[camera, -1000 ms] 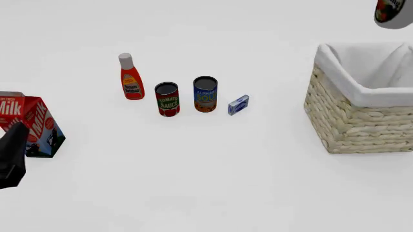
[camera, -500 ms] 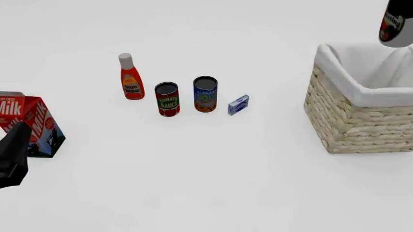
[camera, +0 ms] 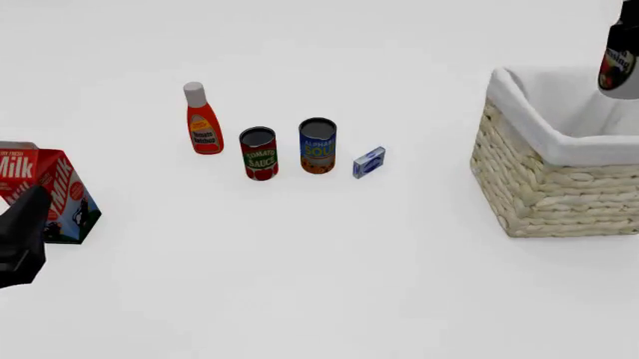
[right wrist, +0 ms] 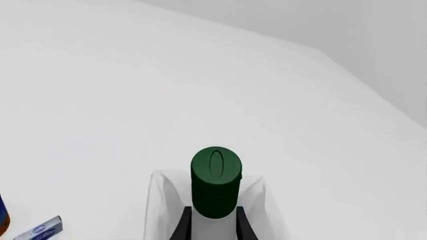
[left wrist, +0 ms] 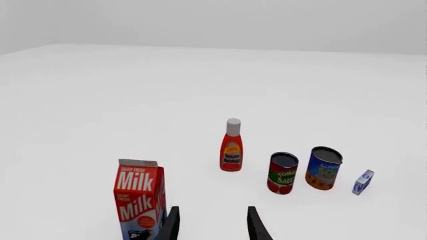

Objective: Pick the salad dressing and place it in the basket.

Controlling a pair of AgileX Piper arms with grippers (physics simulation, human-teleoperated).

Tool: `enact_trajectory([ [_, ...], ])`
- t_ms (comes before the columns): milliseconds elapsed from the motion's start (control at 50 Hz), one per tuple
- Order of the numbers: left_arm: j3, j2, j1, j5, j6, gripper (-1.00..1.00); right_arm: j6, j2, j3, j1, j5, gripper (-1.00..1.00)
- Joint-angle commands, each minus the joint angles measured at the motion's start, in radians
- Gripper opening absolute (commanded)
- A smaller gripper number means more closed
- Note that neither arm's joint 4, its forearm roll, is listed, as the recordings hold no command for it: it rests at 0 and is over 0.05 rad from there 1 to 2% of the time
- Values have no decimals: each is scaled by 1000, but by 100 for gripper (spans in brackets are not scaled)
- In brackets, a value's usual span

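The right gripper [right wrist: 213,222] pinches the salad dressing [camera: 619,61] between its fingers, holding it in the air above the basket [camera: 559,161]. Well away from the basket, beside the milk carton [camera: 50,193], the left gripper [left wrist: 212,225] hangs with fingers spread.

The left tool [left wrist: 212,225] shows two slim, matte black fingers [left wrist: 171,227] with flat, tapering blades; in the front view it is a dark, angular block. The right tool [right wrist: 212,226] has matching thin black fingers
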Motion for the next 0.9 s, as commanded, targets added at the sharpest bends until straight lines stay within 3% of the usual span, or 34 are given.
enact_trajectory([
  [20,1,4,-6,-4,-2,100,24,10,22,-13,-30,-100],
  [180,13,7,-10,-17,-2,100,54,51,27,-14,-77,-100],
  [900,16,-19,1,14,-6,100,61,251,-23,-48,-170,-100],
])
